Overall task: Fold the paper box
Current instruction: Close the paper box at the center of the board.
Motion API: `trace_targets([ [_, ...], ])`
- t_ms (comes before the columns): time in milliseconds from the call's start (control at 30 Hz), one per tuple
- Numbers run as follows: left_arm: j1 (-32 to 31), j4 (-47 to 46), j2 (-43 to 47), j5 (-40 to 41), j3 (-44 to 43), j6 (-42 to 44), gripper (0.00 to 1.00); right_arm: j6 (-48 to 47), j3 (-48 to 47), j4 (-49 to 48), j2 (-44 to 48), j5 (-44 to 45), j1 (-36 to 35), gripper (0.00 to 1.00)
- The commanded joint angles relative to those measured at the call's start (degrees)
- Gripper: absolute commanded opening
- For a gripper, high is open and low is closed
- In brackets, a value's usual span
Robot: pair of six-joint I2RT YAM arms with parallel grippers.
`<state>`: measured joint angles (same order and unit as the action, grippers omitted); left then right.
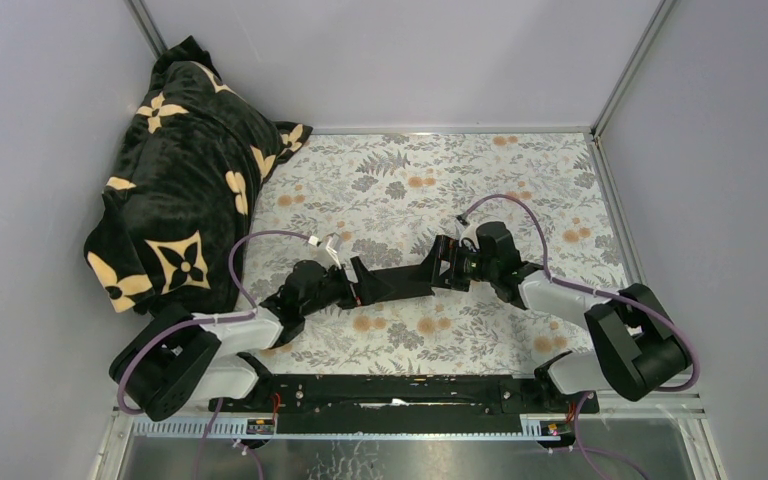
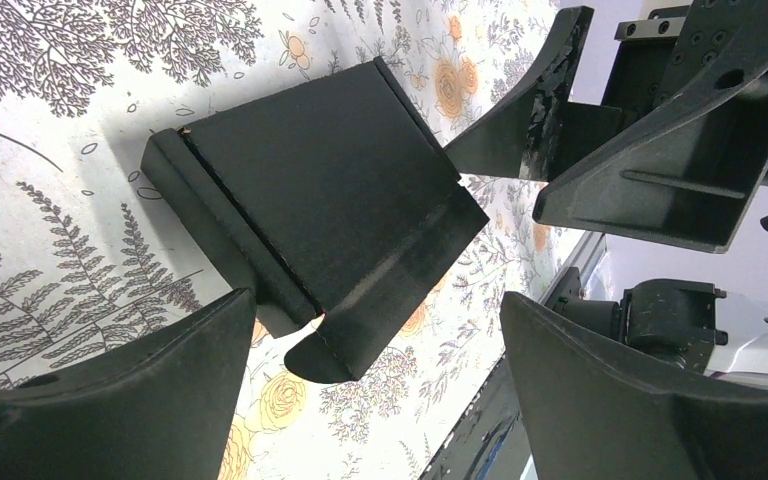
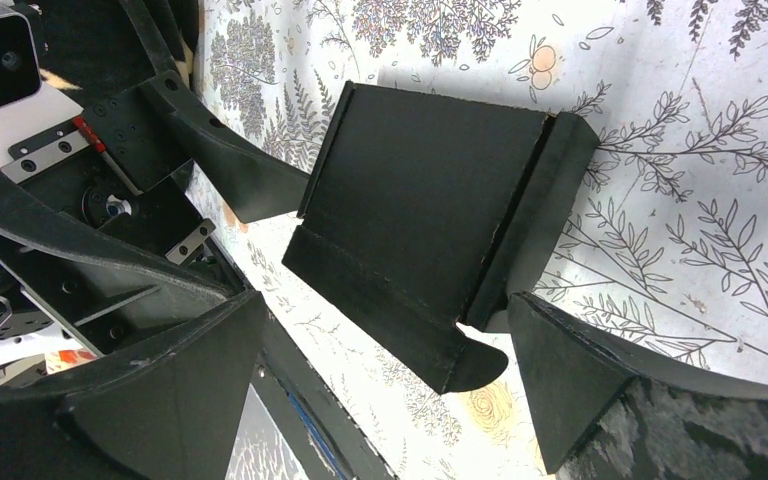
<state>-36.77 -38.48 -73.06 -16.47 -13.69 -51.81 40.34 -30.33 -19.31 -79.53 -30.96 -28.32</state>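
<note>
Flap-folding step, mid-table.
On the floral table (image 1: pixel 440 180), right of the blanket (image 1: pixel 180 190), the left gripper (image 2: pixel 378 300) and right gripper (image 3: pixel 385 300) both gape, straddling the paper box (image 2: pixel 320 190). It is creased but unclosed, so next probably comes tucking in the lid's front flap.

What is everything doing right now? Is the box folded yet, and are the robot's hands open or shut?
paper box: partly folded, flaps bent at their creases, not closed up.
left gripper: open, fingers spread wide.
right gripper: open, fingers spread wide.
blanket: crumpled in a heap at the far left corner.
</note>
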Motion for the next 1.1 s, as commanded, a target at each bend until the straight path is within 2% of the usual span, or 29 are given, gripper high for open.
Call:
trace_targets([
  [0, -0.4, -0.12, 1.79, 0.23, -1.63, 1.01, 0.99, -0.38, -0.61, -0.27, 2.89, -0.97, 0.11, 1.0],
  [1067, -0.41, 6.05, 8.19, -0.49, -3.03, 0.5, 0.99, -0.02, -1.11, 5.71, 10.44, 0.2, 0.1, 1.0],
])
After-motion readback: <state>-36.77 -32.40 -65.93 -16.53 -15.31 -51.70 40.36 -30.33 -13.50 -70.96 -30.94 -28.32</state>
